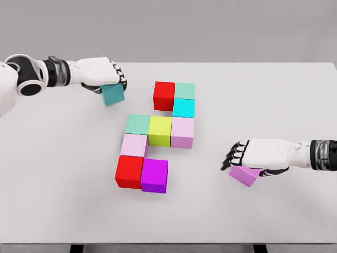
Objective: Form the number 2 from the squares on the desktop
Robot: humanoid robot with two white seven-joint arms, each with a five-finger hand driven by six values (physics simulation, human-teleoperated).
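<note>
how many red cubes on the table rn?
2. One red cube sits at the top left of the block figure, beside a mint cube; the other red cube sits at the bottom left, beside the magenta cube. None looks hidden.

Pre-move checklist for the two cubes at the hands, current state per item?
1. Left hand shut on the teal cube: ok.
2. Right hand shut on the purple cube: not ok, still open.
3. Top-left slot beside the red cube free: ok.
4. Bottom-right slot beside the magenta cube free: ok.
5. Teal cube square to the row: not ok, tilted.
6. Purple cube lifted off the white table: cannot tell.
</note>
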